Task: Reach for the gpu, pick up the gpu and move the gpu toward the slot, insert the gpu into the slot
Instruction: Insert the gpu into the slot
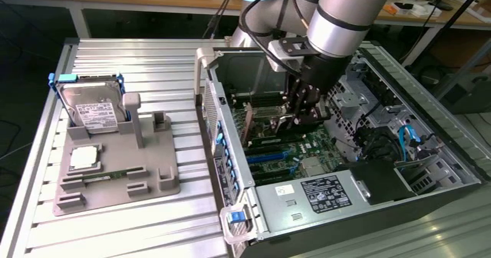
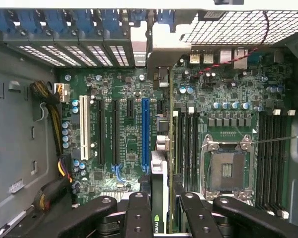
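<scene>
My gripper point(image 1: 303, 113) reaches down inside the open computer case and is shut on the gpu point(image 1: 253, 129), held upright over the green motherboard point(image 2: 124, 84). In the wrist view the gpu point(image 2: 159, 198) appears edge-on as a slim dark plate between the black fingers point(image 2: 138, 210), with its pale metal bracket point(image 2: 161, 44) up against the case's rear wall. The slot point(image 2: 145, 131), a long blue strip, lies bare right beside the card's edge and parallel to it. In the exterior view the slot point(image 1: 270, 154) sits below and in front of the card.
Black memory slots point(image 2: 186, 144) and the silver processor socket point(image 2: 227, 166) lie on the card's other side. The case's walls, power supply point(image 1: 322, 192) and cables point(image 1: 406, 137) close in. A grey holder point(image 1: 115, 177) outside carries the hard drive point(image 1: 91, 111).
</scene>
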`<state>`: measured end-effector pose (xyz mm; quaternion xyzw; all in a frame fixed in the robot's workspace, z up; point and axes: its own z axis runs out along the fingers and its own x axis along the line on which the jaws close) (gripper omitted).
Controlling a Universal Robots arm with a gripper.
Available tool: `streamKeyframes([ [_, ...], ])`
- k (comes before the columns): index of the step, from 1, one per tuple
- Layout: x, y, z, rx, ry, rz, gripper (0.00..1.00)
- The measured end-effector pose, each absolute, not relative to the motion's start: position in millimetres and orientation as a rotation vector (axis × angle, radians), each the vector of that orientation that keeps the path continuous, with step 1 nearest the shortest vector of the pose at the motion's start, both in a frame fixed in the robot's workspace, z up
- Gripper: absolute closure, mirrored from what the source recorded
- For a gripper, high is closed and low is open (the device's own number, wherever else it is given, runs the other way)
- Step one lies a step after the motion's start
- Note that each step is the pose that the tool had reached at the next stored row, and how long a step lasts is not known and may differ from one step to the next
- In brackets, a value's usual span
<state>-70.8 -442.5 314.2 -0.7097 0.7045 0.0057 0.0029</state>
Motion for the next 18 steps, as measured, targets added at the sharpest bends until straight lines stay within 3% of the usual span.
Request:
streamKeyframes([
  [18,-81.8,-453.1,296.3,-2.226,2.209,0.018,0.73],
])
